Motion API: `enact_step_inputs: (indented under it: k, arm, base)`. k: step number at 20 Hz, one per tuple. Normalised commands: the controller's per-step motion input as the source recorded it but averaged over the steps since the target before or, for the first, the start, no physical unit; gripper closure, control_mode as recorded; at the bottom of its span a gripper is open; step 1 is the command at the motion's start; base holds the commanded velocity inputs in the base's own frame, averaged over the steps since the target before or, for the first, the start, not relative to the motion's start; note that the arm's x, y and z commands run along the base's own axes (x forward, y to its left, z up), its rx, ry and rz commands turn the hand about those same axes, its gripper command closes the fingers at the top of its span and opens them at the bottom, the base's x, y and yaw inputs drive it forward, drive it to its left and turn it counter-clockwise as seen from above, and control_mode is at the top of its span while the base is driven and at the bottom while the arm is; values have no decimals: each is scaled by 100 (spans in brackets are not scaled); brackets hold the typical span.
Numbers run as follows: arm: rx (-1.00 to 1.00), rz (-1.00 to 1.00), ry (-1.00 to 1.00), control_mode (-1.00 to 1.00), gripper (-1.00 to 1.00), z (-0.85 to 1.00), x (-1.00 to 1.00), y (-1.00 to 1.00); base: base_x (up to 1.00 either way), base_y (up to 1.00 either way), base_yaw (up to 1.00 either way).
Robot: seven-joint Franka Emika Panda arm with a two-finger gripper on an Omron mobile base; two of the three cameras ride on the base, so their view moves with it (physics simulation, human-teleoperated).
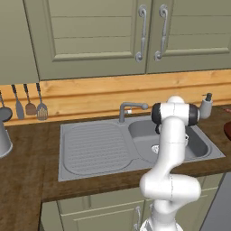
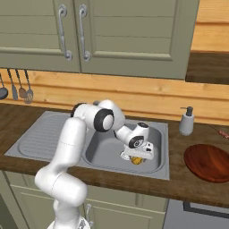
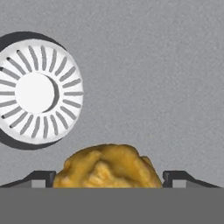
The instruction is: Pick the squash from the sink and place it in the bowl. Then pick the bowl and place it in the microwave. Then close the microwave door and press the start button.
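The squash [image 3: 107, 168], a lumpy yellow-orange lump, lies on the floor of the sink [image 2: 103, 154] basin, and from the right base it appears as a yellow patch [image 2: 137, 160] under the hand. My gripper [image 3: 109, 178] is lowered into the basin and stands open, with one fingertip [image 3: 43, 177] on either side of the squash and close to its flanks. The reddish-brown bowl [image 2: 208, 162] rests on the wooden counter to the right of the sink, and its edge [image 1: 228, 130] shows at the frame's right border. The microwave and its door are out of view.
The round drain ring [image 3: 37, 92] sits in the basin floor beside the squash. A curved faucet [image 1: 128, 108] and a soap dispenser [image 2: 186, 120] stand behind the sink. Utensils [image 1: 29, 106] hang on the wall at left, above a metal pot [image 1: 3, 140].
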Motion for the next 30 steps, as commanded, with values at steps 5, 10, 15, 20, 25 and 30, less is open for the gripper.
enact_step_inputs:
  k: [5,10,15,20,25,30]
  arm:
    - [0,0,0,-100,100,-29,-7,12]
    - [0,0,-7,-100,100,13,-64,1]
    - [0,0,-29,-100,100,89,-50,25]
    - [0,0,-27,-100,100,100,-22,20]
    - [0,-5,-4,-100,100,100,-20,0]
    - [0,-20,7,-100,100,95,-16,-8]
  base:
    - [0,0,0]
    - [0,0,0]
    - [0,0,0]
    - [0,0,0]
    - [0,0,0]
    - [0,0,0]
